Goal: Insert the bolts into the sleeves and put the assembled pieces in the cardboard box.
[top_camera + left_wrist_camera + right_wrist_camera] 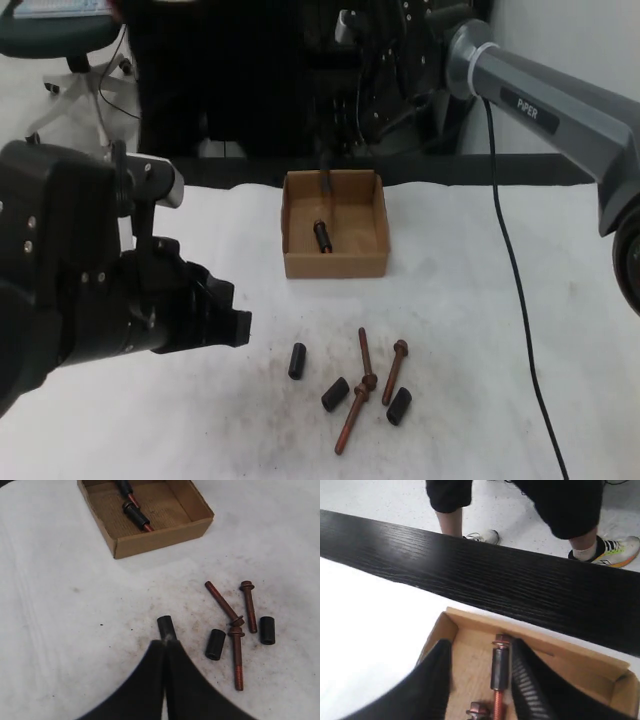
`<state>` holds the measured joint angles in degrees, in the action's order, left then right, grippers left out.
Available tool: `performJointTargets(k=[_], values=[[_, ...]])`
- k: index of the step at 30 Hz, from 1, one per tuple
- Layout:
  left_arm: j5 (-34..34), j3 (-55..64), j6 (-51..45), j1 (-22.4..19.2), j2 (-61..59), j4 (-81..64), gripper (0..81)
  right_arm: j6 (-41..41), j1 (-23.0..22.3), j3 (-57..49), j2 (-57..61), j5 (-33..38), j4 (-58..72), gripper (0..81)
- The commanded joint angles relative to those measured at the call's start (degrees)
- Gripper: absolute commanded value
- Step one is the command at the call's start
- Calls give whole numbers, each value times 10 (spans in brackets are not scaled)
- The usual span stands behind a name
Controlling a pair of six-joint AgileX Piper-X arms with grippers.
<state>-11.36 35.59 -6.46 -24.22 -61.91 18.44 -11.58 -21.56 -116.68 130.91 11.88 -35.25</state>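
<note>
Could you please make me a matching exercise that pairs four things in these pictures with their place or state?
Things:
1. left gripper
2. right gripper
3. loose bolts
4. assembled pieces

Places or states:
A. lying in the cardboard box
B. on the white cloth
C. jaws shut, near a loose sleeve
D. jaws apart, above the box

Pairs: 1-C, 2-D, 3-B, 4-A.
</note>
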Motion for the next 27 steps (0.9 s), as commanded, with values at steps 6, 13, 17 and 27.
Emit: performJointTargets(k=[6,13,17,27], values=[[-27,3,1,1,1,-7,2,-3,3,-7,-15,4,-29,246],[-33,3,1,1,1,-11,2,32,7,-17,-47,5,-143,8],[-94,3,1,1,1,-35,2,44,7,-10,-95,39,-208,8],[-266,3,-44,0,-21,-58,2,77,14,143,-323,44,-215,8]])
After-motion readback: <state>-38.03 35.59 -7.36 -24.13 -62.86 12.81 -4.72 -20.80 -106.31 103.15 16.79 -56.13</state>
